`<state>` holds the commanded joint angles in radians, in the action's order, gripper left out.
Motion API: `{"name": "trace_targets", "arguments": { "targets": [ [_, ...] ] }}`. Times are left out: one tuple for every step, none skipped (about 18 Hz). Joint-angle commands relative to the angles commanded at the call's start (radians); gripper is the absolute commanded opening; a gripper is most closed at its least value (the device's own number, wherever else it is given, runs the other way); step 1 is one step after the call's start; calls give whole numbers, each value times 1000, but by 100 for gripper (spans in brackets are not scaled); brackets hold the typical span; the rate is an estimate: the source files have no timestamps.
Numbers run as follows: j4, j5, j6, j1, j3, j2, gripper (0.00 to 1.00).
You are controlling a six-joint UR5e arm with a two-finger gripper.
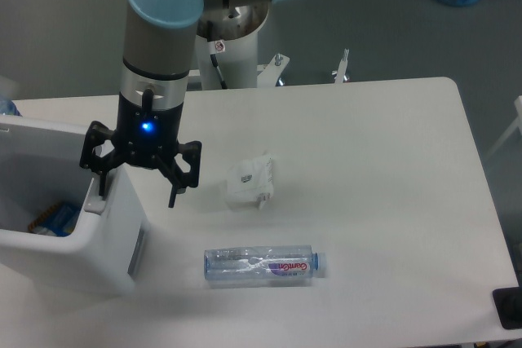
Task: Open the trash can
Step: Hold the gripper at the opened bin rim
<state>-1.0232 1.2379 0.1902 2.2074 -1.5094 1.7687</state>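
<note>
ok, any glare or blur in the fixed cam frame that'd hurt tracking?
Fixed camera: overall soft, slightly low-res; white trash can blends into the white table; faint shadows only; blue LED above the gripper blooms a little; bottle shows mild highlights.

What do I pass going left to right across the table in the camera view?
Trash can, lid up and interior showing → gripper, open at the can's right edge → crumpled white packet → table. The clear plastic bottle overlaps the packet's span.

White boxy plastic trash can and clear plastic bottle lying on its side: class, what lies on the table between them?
Nothing: the fixed camera shows bare white table between the white boxy plastic trash can and clear plastic bottle.
</note>
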Motion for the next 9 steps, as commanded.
{"name": "trace_targets", "arguments": {
  "targets": [
    [-2, 0, 0, 0, 2, 0, 100],
    [-2, 0, -2, 0, 5, -2, 100],
    [-2, 0, -2, 0, 11, -2, 100],
    [-2, 0, -2, 0, 18, -3, 100],
    [-2, 0, 0, 0, 29, -2, 100],
    [-2, 0, 2, 0, 41, 0, 100],
    [0, 2, 6, 2, 52, 3, 100],
    [0, 2, 11, 9, 63, 12, 100],
    [2, 2, 14, 24, 74, 20, 100]
  ]
}}
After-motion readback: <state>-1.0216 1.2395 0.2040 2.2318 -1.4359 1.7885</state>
